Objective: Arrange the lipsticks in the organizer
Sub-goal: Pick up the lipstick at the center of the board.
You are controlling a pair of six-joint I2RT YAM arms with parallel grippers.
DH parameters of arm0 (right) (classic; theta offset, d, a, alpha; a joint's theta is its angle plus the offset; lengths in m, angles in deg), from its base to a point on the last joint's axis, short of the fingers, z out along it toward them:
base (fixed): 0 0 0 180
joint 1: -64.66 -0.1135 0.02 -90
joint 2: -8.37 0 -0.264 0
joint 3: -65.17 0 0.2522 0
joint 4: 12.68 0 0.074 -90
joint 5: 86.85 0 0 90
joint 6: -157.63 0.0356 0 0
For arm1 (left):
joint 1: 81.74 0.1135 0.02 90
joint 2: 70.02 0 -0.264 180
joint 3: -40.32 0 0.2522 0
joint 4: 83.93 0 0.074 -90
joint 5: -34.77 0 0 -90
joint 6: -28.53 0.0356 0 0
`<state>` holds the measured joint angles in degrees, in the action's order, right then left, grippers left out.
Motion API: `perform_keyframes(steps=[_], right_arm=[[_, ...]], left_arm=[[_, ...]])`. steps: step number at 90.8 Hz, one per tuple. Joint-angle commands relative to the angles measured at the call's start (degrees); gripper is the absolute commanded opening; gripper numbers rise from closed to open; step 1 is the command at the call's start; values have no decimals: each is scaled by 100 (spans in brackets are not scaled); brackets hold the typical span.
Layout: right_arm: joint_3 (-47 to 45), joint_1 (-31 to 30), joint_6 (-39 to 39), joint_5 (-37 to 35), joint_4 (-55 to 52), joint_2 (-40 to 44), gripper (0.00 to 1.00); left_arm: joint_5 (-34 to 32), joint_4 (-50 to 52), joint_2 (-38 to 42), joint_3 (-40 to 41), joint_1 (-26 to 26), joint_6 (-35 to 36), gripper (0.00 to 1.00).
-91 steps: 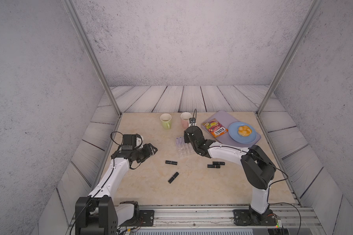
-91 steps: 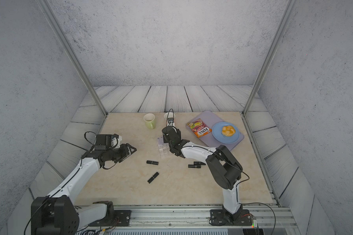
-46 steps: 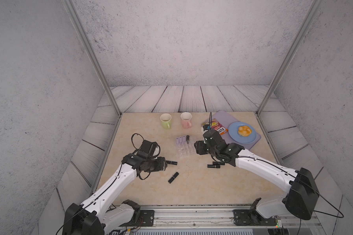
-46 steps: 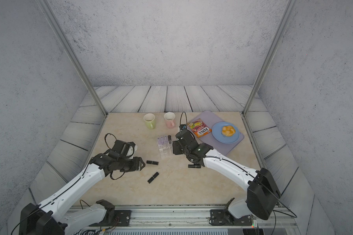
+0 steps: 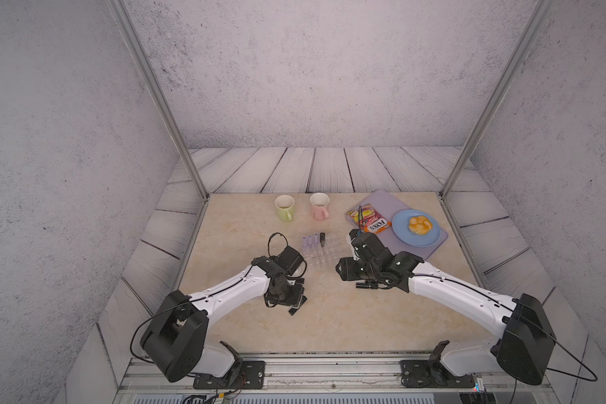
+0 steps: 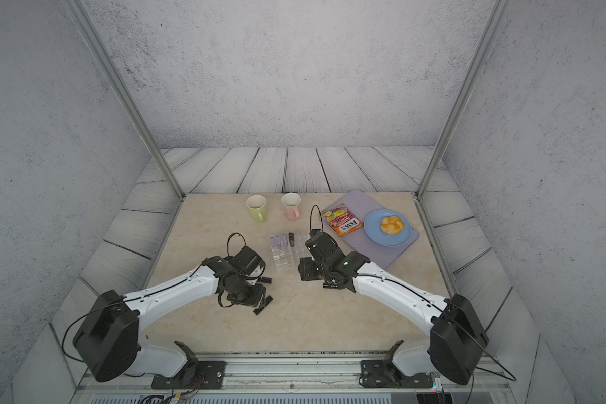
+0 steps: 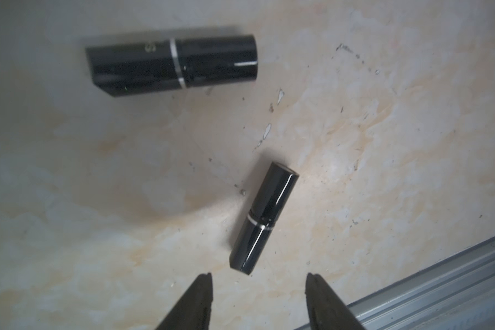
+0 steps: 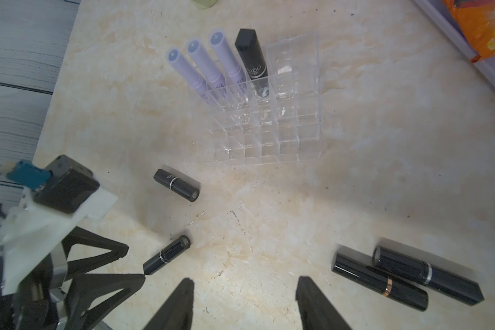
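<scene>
The clear organizer (image 5: 324, 257) sits at the center of a top view on the table (image 5: 329, 325). It holds 3 lilac lipsticks (image 8: 207, 67) and 1 upright black lipstick (image 8: 253, 63) in its back row (clearest from the right wrist). The left fingers (image 7: 200, 297) are spread and empty. A lying black lipstick (image 7: 265, 215) is just ahead of their tips, with a second black lipstick (image 7: 172, 63) beyond it. The right fingers (image 8: 180, 300) stand apart too, holding nothing, near 2 more black tubes (image 8: 379, 281).
</scene>
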<state>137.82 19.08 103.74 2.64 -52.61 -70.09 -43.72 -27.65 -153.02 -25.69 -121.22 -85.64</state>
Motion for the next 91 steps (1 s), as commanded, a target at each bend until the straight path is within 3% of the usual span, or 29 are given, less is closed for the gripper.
perform_keyframes(steps=[1,29,59,68,75,91], right_arm=[[-122,-29,76,47,-93,144,60],[-175,-29,12,-37,-100,199,59],[-165,-30,116,28,-24,128,58],[-150,-30,102,40,-57,114,58],[-162,-29,89,75,-83,126,58],[-436,166,322,489,-142,526,59]], left_arm=[[-254,257,-457,-366,-147,499,56],[-486,467,-1067,-487,-299,853,48],[-646,486,-1560,-610,-683,786,39],[-746,528,-1686,-574,-730,819,32],[-808,559,-1648,-579,-736,893,21],[-654,601,-880,-736,-723,1378,10]])
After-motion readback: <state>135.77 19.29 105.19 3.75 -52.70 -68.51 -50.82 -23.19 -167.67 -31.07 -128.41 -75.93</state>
